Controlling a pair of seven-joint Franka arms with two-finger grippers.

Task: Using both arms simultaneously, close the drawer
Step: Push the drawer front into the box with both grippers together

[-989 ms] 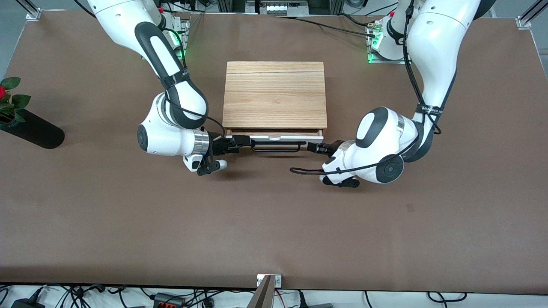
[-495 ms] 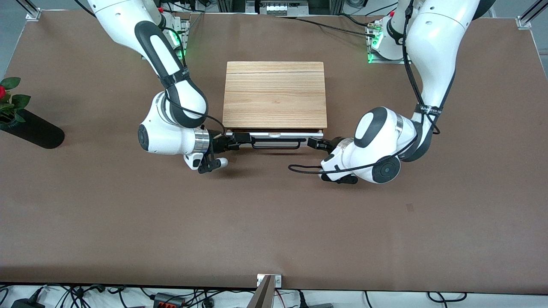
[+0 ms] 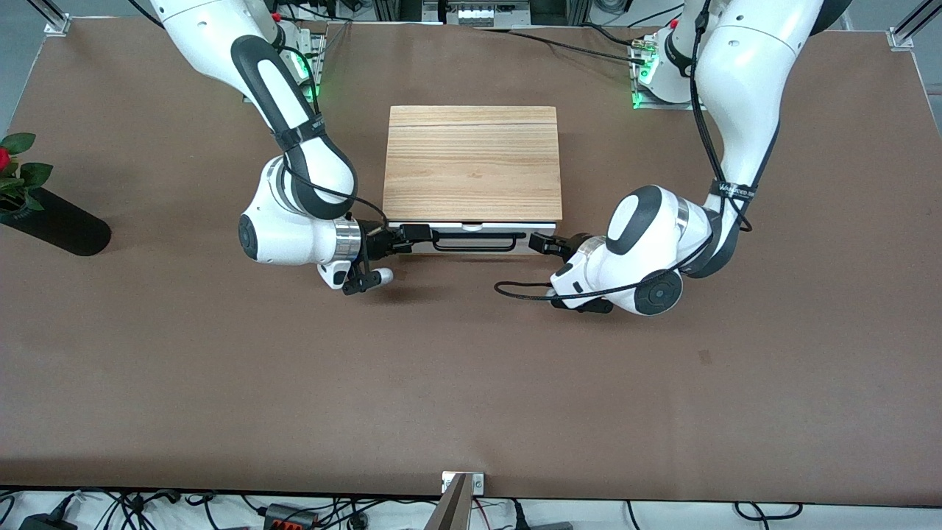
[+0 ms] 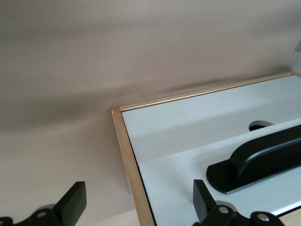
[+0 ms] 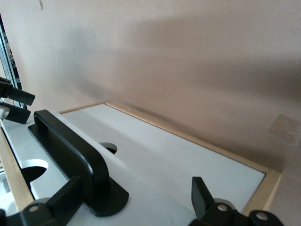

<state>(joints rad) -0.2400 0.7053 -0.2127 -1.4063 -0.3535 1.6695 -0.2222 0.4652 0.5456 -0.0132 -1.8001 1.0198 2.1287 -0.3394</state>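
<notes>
White arms low, tools flanking drawer [image 3: 471, 230]

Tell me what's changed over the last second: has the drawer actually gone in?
Yes. The drawer slid into the cabinet; the wood strip seen earlier is gone and its white front sits at the cabinet's edge. The right gripper and left gripper, both open, followed it in at the two ends of the handle. The cabinet stayed put.

The drawer [image 3: 471, 237] tray can't be seen at all — only its white front pokes out under the cabinet [image 3: 472, 163] top. A red flower [image 3: 6, 159] gets chopped off by the picture's edge, and both arms' bases are cut off too.
</notes>
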